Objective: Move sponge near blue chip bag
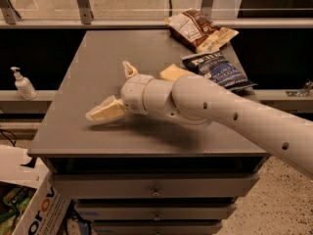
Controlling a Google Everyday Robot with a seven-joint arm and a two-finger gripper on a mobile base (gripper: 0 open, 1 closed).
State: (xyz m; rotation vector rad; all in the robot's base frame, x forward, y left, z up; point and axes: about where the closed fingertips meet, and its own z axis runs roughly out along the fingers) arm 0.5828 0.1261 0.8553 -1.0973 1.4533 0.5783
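Note:
The pale yellow sponge (173,73) lies on the grey table (88,53), right next to the left edge of the blue chip bag (218,70); my arm hides part of it. The dark blue bag lies flat at the table's right side. My gripper (108,90) is left of the sponge, over the table's middle, apart from it. It is open and empty, with one cream finger (105,110) pointing left and low and the other pointing up.
A brown-and-white snack bag (198,30) lies at the table's back right corner. A soap pump bottle (22,83) stands on a ledge to the left. A cardboard box (36,210) sits on the floor at lower left. Drawers (155,190) are below the tabletop.

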